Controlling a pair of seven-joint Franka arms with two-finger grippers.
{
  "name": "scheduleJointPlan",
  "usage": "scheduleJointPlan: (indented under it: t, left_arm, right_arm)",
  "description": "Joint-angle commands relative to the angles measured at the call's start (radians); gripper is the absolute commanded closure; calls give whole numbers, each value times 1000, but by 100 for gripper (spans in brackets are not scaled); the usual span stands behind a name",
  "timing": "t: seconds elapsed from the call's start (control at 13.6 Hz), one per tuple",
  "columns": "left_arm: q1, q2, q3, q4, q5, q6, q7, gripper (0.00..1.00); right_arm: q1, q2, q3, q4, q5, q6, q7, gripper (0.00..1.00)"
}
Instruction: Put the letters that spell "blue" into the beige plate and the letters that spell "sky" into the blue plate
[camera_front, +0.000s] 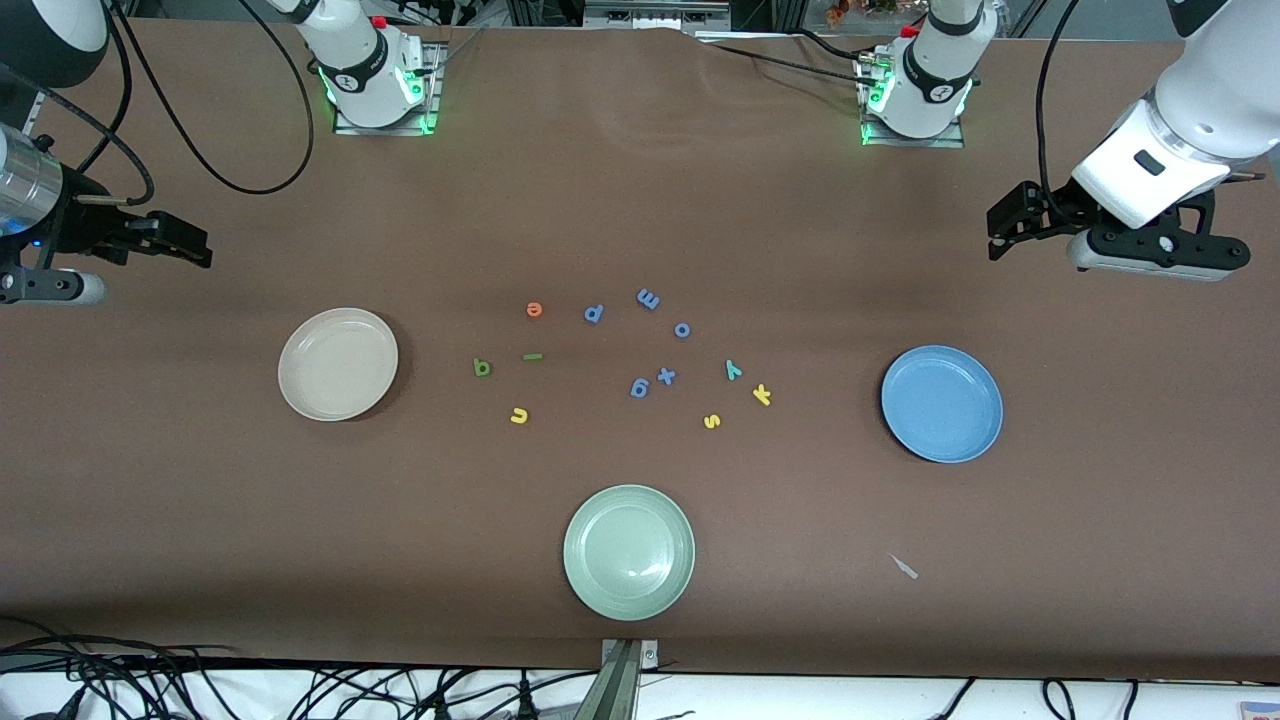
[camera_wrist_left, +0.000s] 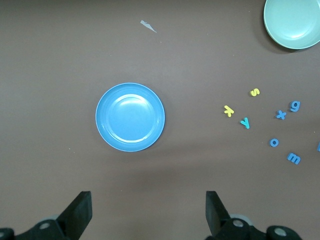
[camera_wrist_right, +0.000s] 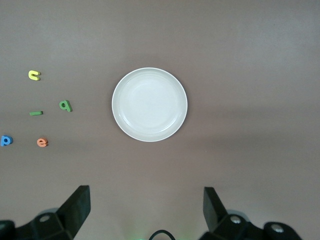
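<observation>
My left end effector (camera_front: 1003, 222) hung spread and empty at the upper right of the front view, over bare desk (camera_front: 640, 200) above the blue plate (camera_front: 942, 404); my right end effector (camera_front: 190, 245) hung spread and empty at the upper left, above the beige plate (camera_front: 338, 364). Both plates held nothing. Mid-frame lay the letters: orange e (camera_front: 534, 309), green l (camera_front: 533, 356), green b (camera_front: 482, 368) and yellow u (camera_front: 519, 415) toward the beige plate; teal y (camera_front: 733, 370), yellow k (camera_front: 762, 395) and yellow s (camera_front: 711, 421) toward the blue plate, with periwinkle letters (camera_front: 665, 376) between. A green plate (camera_front: 629, 552) sat at lower centre.
</observation>
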Motion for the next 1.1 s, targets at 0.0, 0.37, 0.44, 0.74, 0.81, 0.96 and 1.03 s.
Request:
scheduleJointPlan:
  t: [0.0, 0.37, 0.44, 0.74, 0.81, 0.96, 1.03]
  left_arm:
    - [4, 5, -3, 20, 16, -17, 16, 0]
    - [4, 5, -3, 20, 16, -17, 16, 0]
    - [4, 5, -3, 20, 16, -17, 16, 0]
    - [4, 5, -3, 20, 16, -17, 16, 0]
    - [4, 5, -3, 20, 16, -17, 16, 0]
    - [4, 5, -3, 20, 16, -17, 16, 0]
    - [4, 5, -3, 20, 16, -17, 16, 0]
  right_arm:
    - [5, 13, 4, 20, -2, 4, 6, 0]
    - [69, 74, 7, 28, 0, 64, -13, 0]
    - [87, 93, 5, 28, 1, 78, -11, 0]
    - [153, 217, 7, 28, 5, 199, 1, 0]
    - [175, 257, 7, 28, 6, 242, 6, 0]
    - [210, 335, 7, 28, 6, 338, 9, 0]
    - [221, 369, 7, 28, 6, 381, 9, 0]
